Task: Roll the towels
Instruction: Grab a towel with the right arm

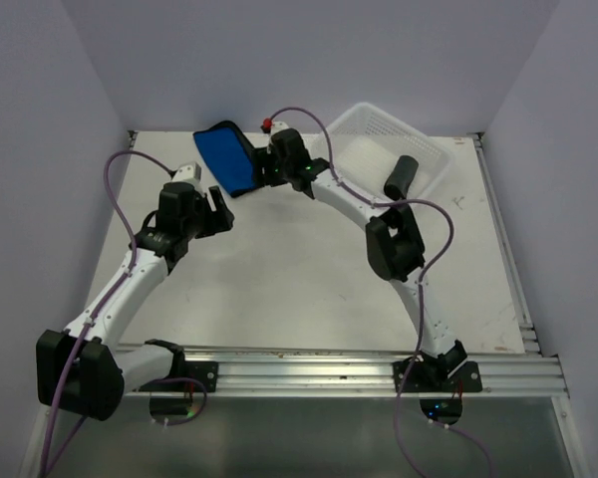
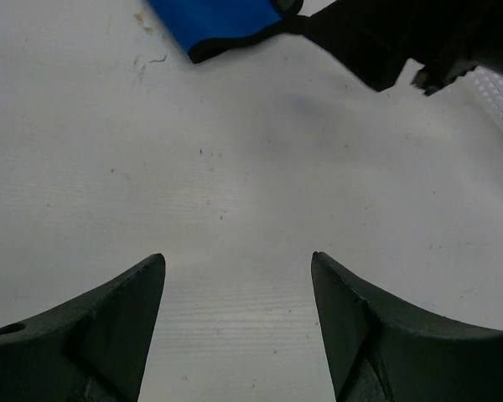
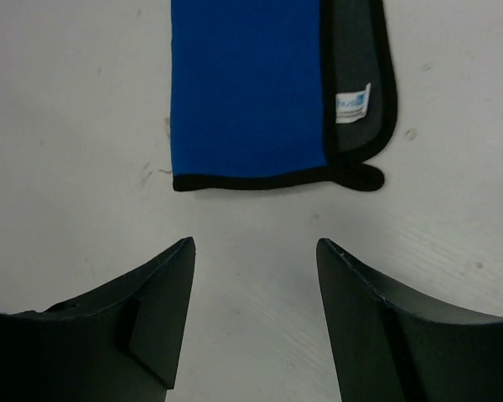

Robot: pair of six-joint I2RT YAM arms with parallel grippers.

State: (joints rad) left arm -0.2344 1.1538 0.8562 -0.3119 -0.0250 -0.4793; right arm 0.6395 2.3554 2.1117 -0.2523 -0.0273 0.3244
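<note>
Blue towel (image 3: 247, 92) lies just ahead of the right jaws (apart, empty), long axis pointing away; left jaws, wide and empty, sit farther off.

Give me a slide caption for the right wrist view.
Right gripper open just short of the blue towel lying flat on the table, white label showing.

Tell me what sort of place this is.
Probably a robotics lab test cell: a white table boxed in by plain panels, two robot arms on an aluminium rail, a blue towel as prop.
</note>
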